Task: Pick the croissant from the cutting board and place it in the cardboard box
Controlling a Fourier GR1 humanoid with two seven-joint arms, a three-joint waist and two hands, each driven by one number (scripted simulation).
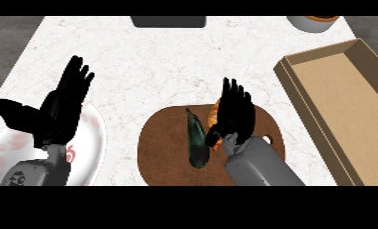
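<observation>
1. The right hand [235, 110] sits over the middle of the cutting board [166, 148], its fingers stretched forward and a little downward, apart rather than curled; it covers most of the croissant [212, 114], and I cannot tell whether the palm touches it.
2. The croissant is on the board, showing only as orange slivers at the hand's left edge and under the wrist. It does not look gripped yet.
3. Just left of it on the same board lies a dark green vegetable [196, 140], long and slim, close beside the thumb.
4. Risk: with the fingers closing from here, the thumb could catch the vegetable and drag it along, or push the croissant out sideways, because the two lie so close and the hand hides the pastry.
5. Further risk: the carry to the right must clear the near wall of the cardboard box [310, 100]; a low pass could knock the croissant against that wall.
6. The box, at the counter's right, shows nothing inside in the part in view.
7. The left hand [63, 105] rests open, fingers up, at the left over a white plate [94, 138].
8. A grey pot [314, 23] at the top edge holds something orange.
</observation>
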